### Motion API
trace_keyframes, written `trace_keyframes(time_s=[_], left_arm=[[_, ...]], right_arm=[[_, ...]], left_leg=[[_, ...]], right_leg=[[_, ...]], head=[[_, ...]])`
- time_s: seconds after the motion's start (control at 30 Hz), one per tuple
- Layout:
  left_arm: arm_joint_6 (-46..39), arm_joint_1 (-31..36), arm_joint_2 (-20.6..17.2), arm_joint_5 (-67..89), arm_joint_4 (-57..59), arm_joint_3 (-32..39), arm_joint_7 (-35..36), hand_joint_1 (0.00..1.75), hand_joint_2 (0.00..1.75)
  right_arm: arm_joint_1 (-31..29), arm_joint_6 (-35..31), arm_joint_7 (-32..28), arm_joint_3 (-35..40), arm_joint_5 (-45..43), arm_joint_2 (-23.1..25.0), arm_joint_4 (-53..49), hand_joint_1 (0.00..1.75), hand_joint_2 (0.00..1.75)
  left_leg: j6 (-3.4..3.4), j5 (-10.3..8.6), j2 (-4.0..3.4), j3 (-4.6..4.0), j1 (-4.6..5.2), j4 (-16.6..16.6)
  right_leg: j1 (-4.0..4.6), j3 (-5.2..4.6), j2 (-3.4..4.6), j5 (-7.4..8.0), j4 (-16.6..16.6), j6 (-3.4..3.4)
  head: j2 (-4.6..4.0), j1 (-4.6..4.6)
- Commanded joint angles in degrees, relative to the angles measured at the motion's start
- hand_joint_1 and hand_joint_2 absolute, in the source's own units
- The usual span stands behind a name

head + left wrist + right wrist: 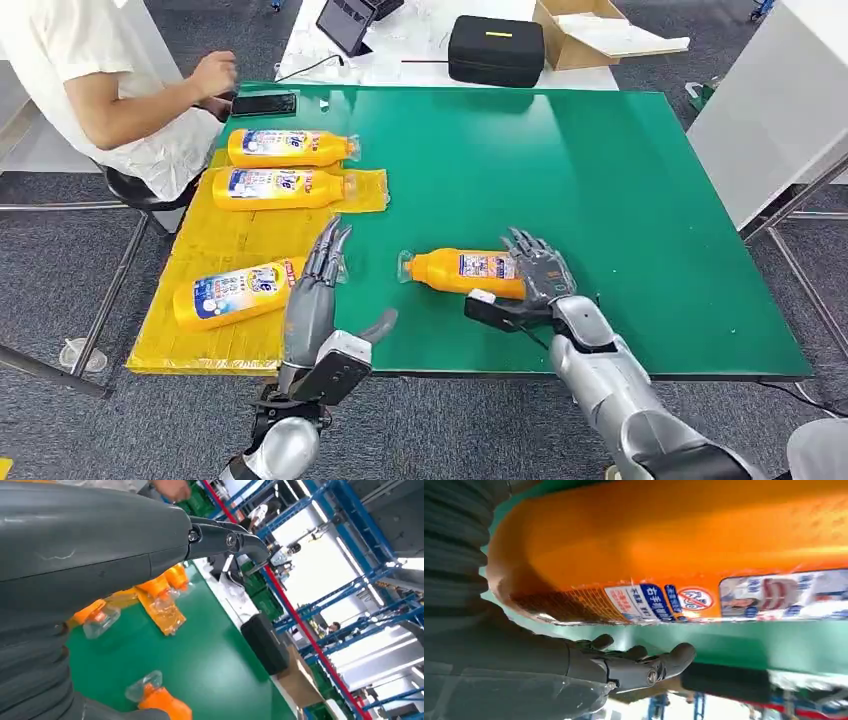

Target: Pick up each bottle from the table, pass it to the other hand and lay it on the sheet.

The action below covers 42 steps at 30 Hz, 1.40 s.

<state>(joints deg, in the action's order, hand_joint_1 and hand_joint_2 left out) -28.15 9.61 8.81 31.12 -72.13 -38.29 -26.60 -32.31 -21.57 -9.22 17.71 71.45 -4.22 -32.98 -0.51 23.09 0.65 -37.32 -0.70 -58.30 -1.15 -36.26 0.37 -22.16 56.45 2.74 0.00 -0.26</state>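
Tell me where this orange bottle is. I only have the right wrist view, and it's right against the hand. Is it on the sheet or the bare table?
Observer: It's on the bare green table. The orange bottle lies on its side, cap toward the yellow sheet. The right hand has its fingers over the base end. It isn't gripping.
Operator: Left hand busy?
Observer: No. The left hand is empty, fingers straight, raised between the sheet's edge and that bottle.
Operator: How many are placed?
Observer: Three more lie there: near bottle, middle bottle, and far bottle at the sheet's far edge.
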Motion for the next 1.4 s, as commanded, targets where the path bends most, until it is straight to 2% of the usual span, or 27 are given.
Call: trace_keyframes(time_s=[0.03,0.1,0.13,0.2,0.23,0.3,0.43,0.5,0.57,0.73,0.8,0.93,0.97,1.03,1.07,1.17,1.23,1.27,1.4], left_arm=[[1.1,1.9,-0.8,-1.3,1.0,-1.2,0.9,0.00,1.75],[1.1,1.8,-0.8,-1.3,1.0,-1.2,0.9,0.00,1.75],[1.8,1.7,-0.8,-1.8,0.8,-1.1,1.0,0.00,1.75],[2.6,1.9,-0.5,-2.5,1.2,-0.9,1.4,0.00,1.75],[2.6,2.1,-0.4,-2.5,1.5,-0.8,1.5,0.00,1.75],[2.7,2.3,-0.1,-2.7,2.3,-0.6,1.5,0.00,1.75],[2.7,3.1,0.2,-3.8,4.0,-0.6,0.7,0.00,1.75],[2.7,3.2,0.2,-3.9,4.1,-0.6,0.6,0.00,1.75],[2.2,3.5,0.1,-4.5,4.6,-0.7,-0.2,0.00,1.75],[1.7,3.9,-0.2,-5.4,5.4,-1.1,-1.1,0.00,1.75],[1.8,3.5,-0.4,-6.0,5.0,-1.1,-1.6,0.00,1.75],[1.8,3.3,-0.4,-6.0,4.9,-1.2,-1.6,0.00,1.75],[2.1,3.0,-0.4,-7.1,4.3,-1.1,-2.2,0.00,1.75],[4.9,1.0,0.8,-13.4,2.4,0.7,-4.2,0.00,1.75],[8.5,-1.2,2.5,-21.5,0.5,3.1,-4.7,0.00,1.75],[9.0,-3.0,3.6,-35.4,-1.0,4.8,-4.9,0.00,1.75],[8.2,-3.0,3.2,-39.7,-0.3,4.4,-5.2,0.00,1.75],[9.9,-3.5,3.7,-45.7,-0.6,5.7,-4.1,0.00,1.75],[11.1,-3.5,3.2,-49.7,-1.1,5.4,-3.7,0.00,1.75]], right_arm=[[-4.2,3.5,4.3,4.7,1.0,0.5,5.9,0.00,1.75],[-4.2,3.6,4.3,4.7,1.0,0.4,5.9,0.00,1.75],[-4.7,6.1,6.9,5.0,1.3,0.6,6.8,0.00,1.75],[-5.5,10.1,8.7,5.3,0.9,1.1,7.5,0.00,1.75],[-6.2,11.7,8.8,6.0,1.3,1.2,8.1,0.05,1.75],[-7.3,15.7,9.9,5.9,0.3,1.5,9.9,1.75,1.75],[-8.0,20.9,8.0,3.8,-4.0,1.0,11.8,1.75,1.75],[-7.8,20.9,7.6,3.8,-4.1,0.8,11.8,1.75,1.75],[-7.4,23.3,4.7,2.1,-7.3,0.5,12.4,1.75,1.75],[-4.1,24.1,0.6,-0.7,-12.5,-0.9,12.5,1.75,1.75],[-2.5,23.3,-3.8,-1.6,-15.3,-1.3,11.1,1.75,1.75],[-2.5,23.4,-3.8,-1.5,-15.3,-1.2,11.1,1.75,1.75],[-1.1,25.9,-11.6,-5.6,-22.6,-0.4,8.7,1.75,1.75],[1.1,25.2,-17.7,-7.8,-28.6,0.6,3.9,1.75,1.75],[3.5,24.7,-19.1,-7.9,-33.1,1.3,-2.0,1.75,1.75],[10.5,21.1,-18.4,-5.2,-42.9,2.9,-22.4,1.75,1.75],[13.4,18.4,-16.6,-2.0,-45.6,2.9,-30.8,1.75,1.75],[14.8,17.1,-18.2,-1.7,-48.9,4.0,-34.2,1.75,1.75],[16.3,15.5,-18.7,0.1,-50.6,4.5,-37.4,1.75,1.75]], left_leg=[[-0.01,0.16,-0.16,0.37,-0.03,0.0],[-0.01,0.12,-0.11,0.32,-0.03,0.0],[-0.01,0.07,-0.08,0.23,-0.03,0.0],[-0.02,0.14,-0.09,0.39,-0.03,0.0],[-0.02,0.17,-0.14,0.44,-0.04,0.0],[-0.01,0.04,-0.09,0.17,-0.02,0.0],[-0.01,0.05,-0.05,0.33,-0.02,0.0],[-0.01,0.04,0.03,0.43,-0.03,0.0],[-0.02,0.02,0.08,0.49,-0.07,0.1],[-0.01,0.02,0.18,0.68,-0.08,0.1],[-0.01,0.00,0.19,0.66,-0.07,0.1],[0.00,0.03,0.11,0.77,-0.09,0.1],[0.00,0.04,0.09,0.74,-0.09,0.1],[0.00,0.05,0.05,0.86,-0.09,0.1],[0.01,0.07,-0.02,0.85,-0.09,0.1],[0.03,0.16,-0.28,0.93,-0.11,0.1],[0.05,0.21,-0.41,0.84,-0.05,0.0],[0.05,0.21,-0.35,0.80,-0.06,0.0],[0.04,0.16,-0.27,0.69,-0.07,0.0]], right_leg=[[0.07,0.34,0.05,-0.12,0.0,-0.17],[0.07,0.31,0.02,-0.09,0.0,-0.15],[0.06,0.22,-0.01,-0.04,0.0,-0.13],[0.08,0.38,-0.04,-0.11,0.0,-0.19],[0.09,0.42,0.00,-0.13,0.0,-0.22],[0.04,0.15,0.01,0.00,0.0,-0.11],[0.05,0.31,-0.05,-0.02,0.0,-0.13],[0.06,0.43,-0.15,-0.04,-0.1,-0.16],[0.10,0.50,-0.19,-0.03,-0.1,-0.16],[0.12,0.72,-0.31,-0.07,-0.2,-0.17],[0.10,0.68,-0.29,-0.06,-0.2,-0.13],[0.13,0.78,-0.24,-0.05,-0.2,-0.17],[0.12,0.75,-0.21,-0.04,-0.2,-0.15],[0.13,0.83,-0.21,-0.04,-0.2,-0.18],[0.13,0.79,-0.13,-0.03,-0.2,-0.15],[0.16,0.85,0.12,-0.03,-0.2,-0.19],[0.11,0.67,0.28,-0.04,0.0,-0.21],[0.12,0.67,0.21,-0.07,0.0,-0.23],[0.11,0.60,0.16,-0.02,0.0,-0.17]], head=[[0.00,0.00],[0.00,0.00],[0.00,0.00],[0.00,0.00],[0.00,0.00],[0.00,-0.02],[0.02,0.00],[0.00,0.00],[0.02,0.02],[0.00,0.02],[0.00,0.02],[0.00,0.00],[0.00,0.02],[0.00,0.02],[0.00,0.02],[0.00,0.02],[0.00,0.00],[0.00,0.02],[0.00,0.02]])
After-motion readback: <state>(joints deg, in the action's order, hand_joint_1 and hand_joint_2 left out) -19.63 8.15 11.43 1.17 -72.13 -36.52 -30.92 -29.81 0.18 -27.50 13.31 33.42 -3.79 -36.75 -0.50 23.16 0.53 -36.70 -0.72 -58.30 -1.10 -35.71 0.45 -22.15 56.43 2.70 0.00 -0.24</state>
